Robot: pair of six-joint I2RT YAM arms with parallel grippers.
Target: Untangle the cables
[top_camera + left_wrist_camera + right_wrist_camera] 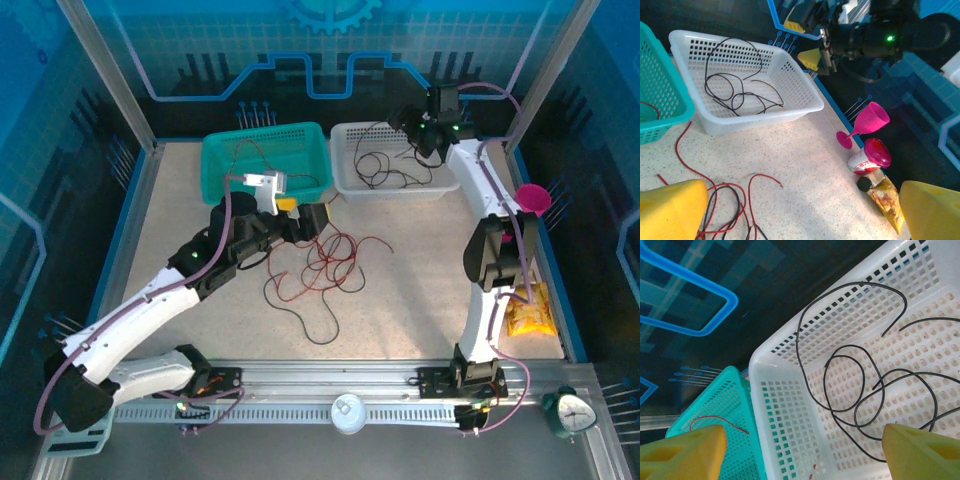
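Overhead, the left gripper [300, 212] hangs over the middle of the table [420, 270], at the far edge of a loose tangle of red and black cables [322, 265] spread on the surface. Behind it sits a teal basket [222, 170] with a thin red cable [262, 150] inside. Just to the right is a white basket [345, 180] holding curled black cables [385, 168]. The right gripper [432, 130] hangs above that basket's far right corner. Both pincers are spread wide.

Next, the left wrist camera shows the left gripper [800, 215] with its two yellow fingers [670, 210] wide apart and nothing between them. Red and black cables [722, 205] lie on the table beside the left finger. Beyond them stands the white basket [805, 100] with the black cables [737, 95] coiled on its floor. The teal basket [667, 107] is at the left edge, and a pink goblet [867, 122] stands to the right.

Last, the right wrist camera looks down on the right gripper [802, 452], its yellow fingers [682, 452] also wide apart and empty. Below it the black cables [860, 390] loop across the white basket [770, 390]. The teal basket [720, 395] next to it shows a bit of red cable [715, 420].
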